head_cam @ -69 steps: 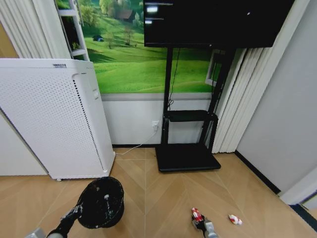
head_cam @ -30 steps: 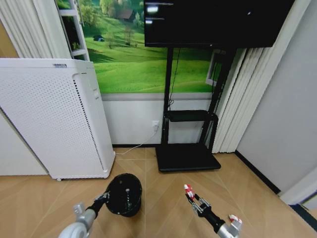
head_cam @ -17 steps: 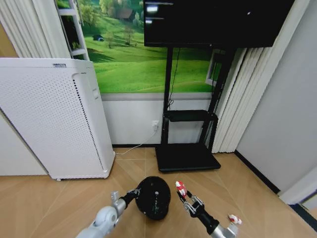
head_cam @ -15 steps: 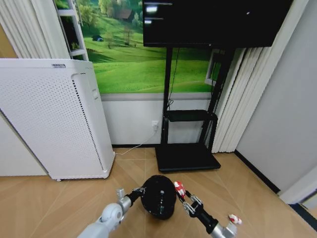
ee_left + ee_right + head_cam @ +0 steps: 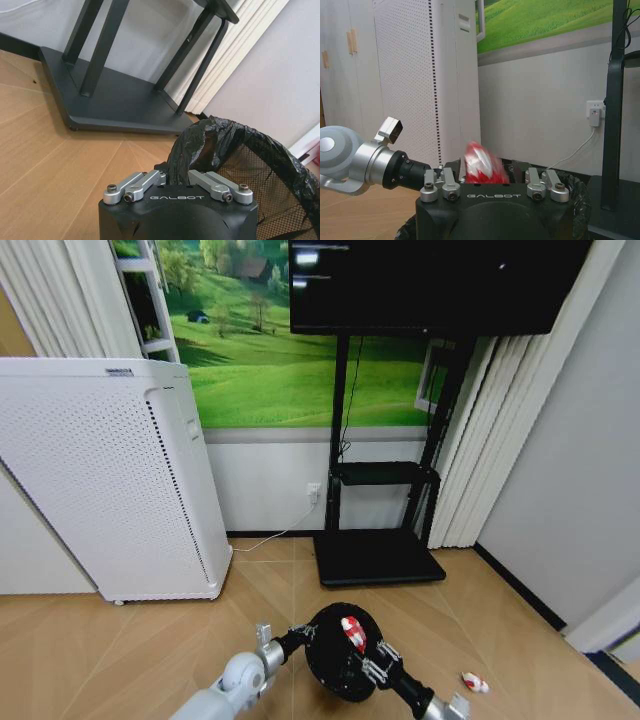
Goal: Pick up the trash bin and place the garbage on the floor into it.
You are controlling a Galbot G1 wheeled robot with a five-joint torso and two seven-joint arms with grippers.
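At bottom centre, the left pincer (image 5: 300, 633) reaches in low, clamped on the bin's (image 5: 340, 652) rim, bin tilted off the floor (image 5: 130, 650). The right pincer (image 5: 368, 665) holds the red-and-white packet (image 5: 353, 633), blurred, over the bin's mouth; earlier it was further right.

Item count, as seen from the head view:

- Bins: one black bin (image 5: 340, 652) with a black liner bag.
- Litter pieces: two. One red-and-white packet (image 5: 353, 632) at the bin opening; one small white-and-red piece (image 5: 474, 682) on the floor (image 5: 120, 650).
- Claws: two. One left claw (image 5: 303, 632) at the bin rim; one right claw (image 5: 370, 660) at the packet.
- White perforated appliances: one (image 5: 110, 480).
- Black stands: one (image 5: 378, 540), carrying one dark screen (image 5: 430, 285).
- Wall sockets: one (image 5: 314, 490), with one white cable.
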